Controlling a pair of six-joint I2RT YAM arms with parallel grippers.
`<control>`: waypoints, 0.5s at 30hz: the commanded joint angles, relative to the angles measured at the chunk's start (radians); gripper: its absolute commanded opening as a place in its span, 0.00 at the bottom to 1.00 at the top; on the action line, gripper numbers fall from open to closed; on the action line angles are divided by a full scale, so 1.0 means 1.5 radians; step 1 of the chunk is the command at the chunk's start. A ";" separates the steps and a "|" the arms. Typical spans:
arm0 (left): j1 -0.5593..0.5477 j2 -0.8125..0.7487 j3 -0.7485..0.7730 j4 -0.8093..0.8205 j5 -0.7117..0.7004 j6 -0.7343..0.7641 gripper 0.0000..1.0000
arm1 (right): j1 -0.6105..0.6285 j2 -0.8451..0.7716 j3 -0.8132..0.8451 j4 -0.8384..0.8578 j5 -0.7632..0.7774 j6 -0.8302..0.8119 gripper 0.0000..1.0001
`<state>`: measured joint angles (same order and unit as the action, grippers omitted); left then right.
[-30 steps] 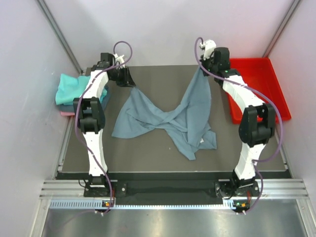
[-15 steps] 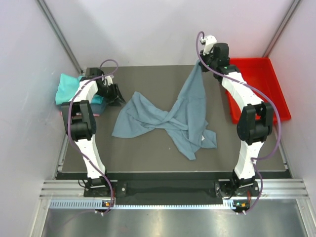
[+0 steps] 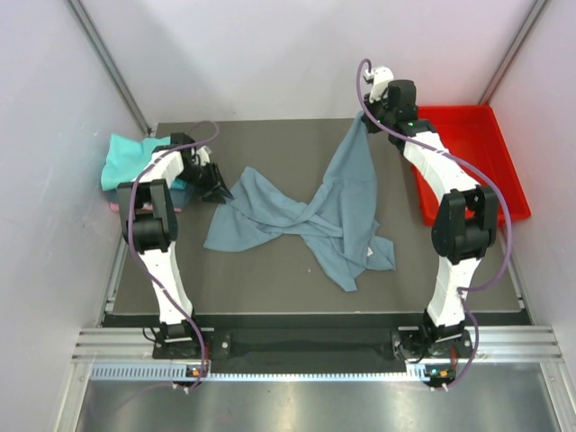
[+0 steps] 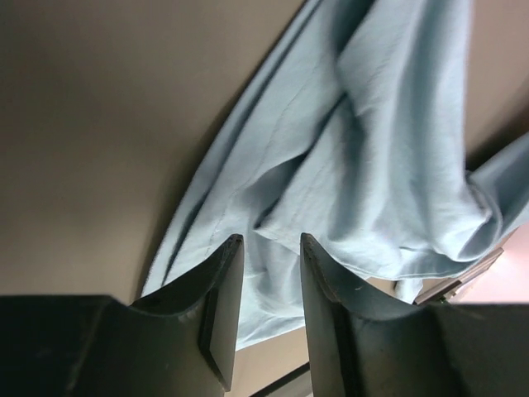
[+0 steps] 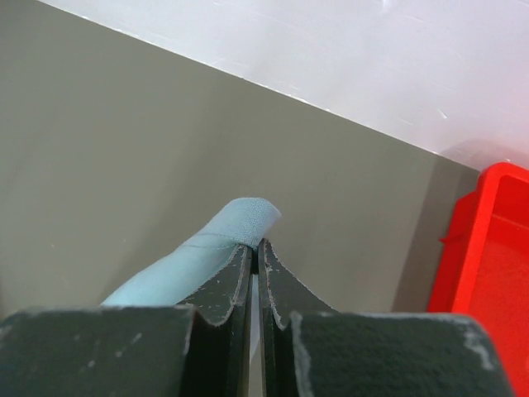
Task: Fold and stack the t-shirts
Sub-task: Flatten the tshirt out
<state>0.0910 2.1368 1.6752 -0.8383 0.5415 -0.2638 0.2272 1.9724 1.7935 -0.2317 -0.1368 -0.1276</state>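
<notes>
Farthest left of the red tray (image 3: 486, 148), teal and pink t-shirts (image 3: 126, 160) lie piled at the counter (image 3: 270, 274) edge. Next come the left fingers (image 3: 214, 183), a narrow gap between them and nothing held, low at the left corner of the grey-blue t-shirt (image 3: 301, 216). That shirt sprawls twisted left of the tray. One corner is lifted by the right fingers (image 3: 369, 115), clamped on it just beside the tray. Spreading looks in hand; the left fingers likely must pinch their corner next.

Dark grey table (image 3: 297, 279), pale lilac walls (image 3: 270, 54)
</notes>
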 commanded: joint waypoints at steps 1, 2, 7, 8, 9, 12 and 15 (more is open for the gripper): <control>0.000 0.000 -0.027 0.005 0.011 -0.015 0.38 | 0.007 -0.033 0.003 0.030 -0.008 0.011 0.00; -0.001 0.001 -0.029 0.009 0.012 -0.015 0.38 | 0.006 -0.032 0.003 0.029 -0.008 0.011 0.00; -0.006 0.014 -0.014 0.014 0.009 -0.016 0.38 | 0.006 -0.030 0.004 0.027 -0.006 0.005 0.00; -0.007 0.018 -0.012 0.014 0.010 -0.016 0.38 | 0.006 -0.030 0.004 0.028 -0.007 0.005 0.00; -0.007 0.020 -0.010 0.013 0.011 -0.016 0.38 | 0.006 -0.029 0.004 0.028 -0.007 0.005 0.00; -0.013 0.026 -0.010 0.014 0.014 -0.019 0.38 | 0.006 -0.028 0.004 0.029 -0.006 0.005 0.00; -0.019 0.031 -0.009 0.020 0.015 -0.020 0.38 | 0.006 -0.028 0.003 0.028 -0.006 0.004 0.00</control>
<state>0.0746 2.1731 1.6379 -0.8303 0.5426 -0.2859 0.2272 1.9724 1.7931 -0.2321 -0.1368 -0.1268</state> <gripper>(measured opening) 0.383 0.017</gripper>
